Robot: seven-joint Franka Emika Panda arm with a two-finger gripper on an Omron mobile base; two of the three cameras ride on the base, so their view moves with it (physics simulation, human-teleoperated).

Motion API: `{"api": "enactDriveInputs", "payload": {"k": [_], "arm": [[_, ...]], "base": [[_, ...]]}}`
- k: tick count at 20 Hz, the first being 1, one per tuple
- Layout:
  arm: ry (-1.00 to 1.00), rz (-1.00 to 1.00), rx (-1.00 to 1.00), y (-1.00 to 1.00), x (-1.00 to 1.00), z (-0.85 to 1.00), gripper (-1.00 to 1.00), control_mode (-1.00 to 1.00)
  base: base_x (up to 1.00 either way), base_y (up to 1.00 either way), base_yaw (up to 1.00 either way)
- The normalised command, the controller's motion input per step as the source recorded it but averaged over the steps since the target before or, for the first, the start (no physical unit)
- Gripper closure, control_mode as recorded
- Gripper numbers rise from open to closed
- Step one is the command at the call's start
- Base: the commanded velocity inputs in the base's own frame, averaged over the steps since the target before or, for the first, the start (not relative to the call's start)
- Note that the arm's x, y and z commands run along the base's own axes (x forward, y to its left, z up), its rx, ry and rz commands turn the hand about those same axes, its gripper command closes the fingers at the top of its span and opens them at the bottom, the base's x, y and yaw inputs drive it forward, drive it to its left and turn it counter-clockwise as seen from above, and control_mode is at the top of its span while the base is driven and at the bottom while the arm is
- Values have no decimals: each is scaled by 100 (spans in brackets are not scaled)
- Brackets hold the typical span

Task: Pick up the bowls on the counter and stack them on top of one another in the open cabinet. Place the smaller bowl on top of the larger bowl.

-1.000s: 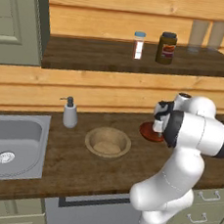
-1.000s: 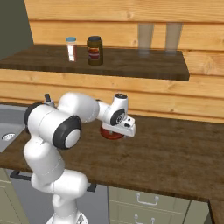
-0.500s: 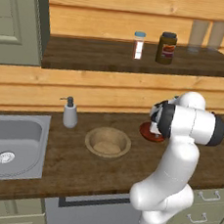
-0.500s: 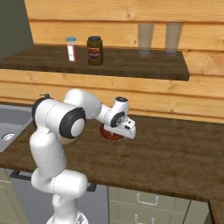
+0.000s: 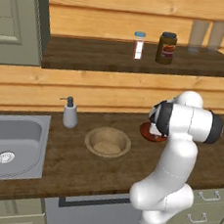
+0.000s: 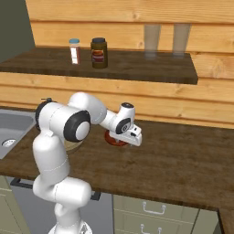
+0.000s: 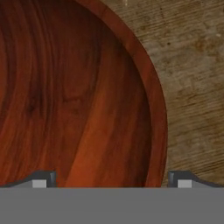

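Observation:
The smaller bowl (image 7: 78,87), reddish-brown and shallow, sits on the dark counter (image 7: 197,65) close under my hand. My gripper (image 7: 111,179) is open and empty, with one fingertip (image 7: 43,178) over the bowl's inside and the other (image 7: 179,178) outside its rim. From the right base view the gripper (image 6: 121,138) hangs low over this bowl (image 6: 112,138). In the left base view my wrist hides most of the small bowl (image 5: 146,131). The larger bowl (image 5: 107,142), tan and deep, stands to its left on the counter (image 5: 78,164). Above is the open cabinet (image 5: 90,57) with its dark shelf floor.
On the shelf stand a white shaker (image 5: 138,44), a dark jar (image 5: 166,48) and two glasses (image 5: 199,35). A soap dispenser (image 5: 70,113) and the steel sink (image 5: 12,142) lie left of the tan bowl. A grey-green cabinet door (image 5: 16,19) hangs at upper left.
The forearm has swung from stretched out to the right to more upright over the base. The hand stays low over the small bowl with its jaws open. The bowls have not moved.

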Motion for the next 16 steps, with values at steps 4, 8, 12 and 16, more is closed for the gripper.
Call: {"api": "enactDriveInputs", "payload": {"k": [4,8,12,16], "arm": [[0,0,0,0,0,0,-100,-100],[0,0,0,0,0,0,100,-100],[0,0,0,0,0,0,100,-100],[2,-1,-1,0,-11,5,100,-100]], "base": [[0,0,0],[0,0,0],[0,0,0],[0,0,0]]}}
